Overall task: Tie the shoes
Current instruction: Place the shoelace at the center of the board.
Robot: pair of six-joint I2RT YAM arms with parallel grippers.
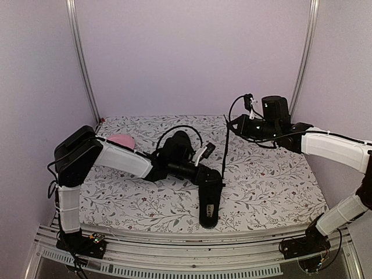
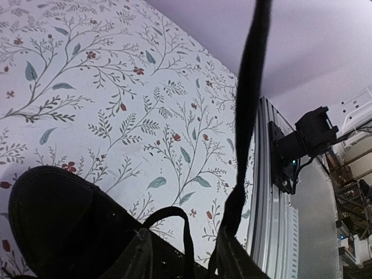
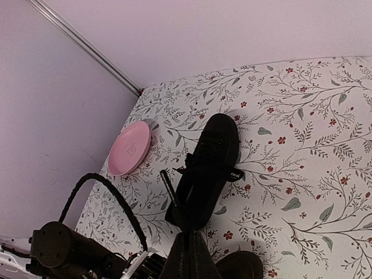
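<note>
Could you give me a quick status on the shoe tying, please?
Left end effector open at shoe. Right end effector shut on lace, pulled taut. No bow yet. Plate well aside.

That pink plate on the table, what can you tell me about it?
The pink plate is round, shallow, raised at the rim, plastic-looking and empty. It lies flat on the flowered tablecloth near the back left corner. Nothing touches it; a black shoe lies beside it, apart. From above, the left arm half hides it.
</note>
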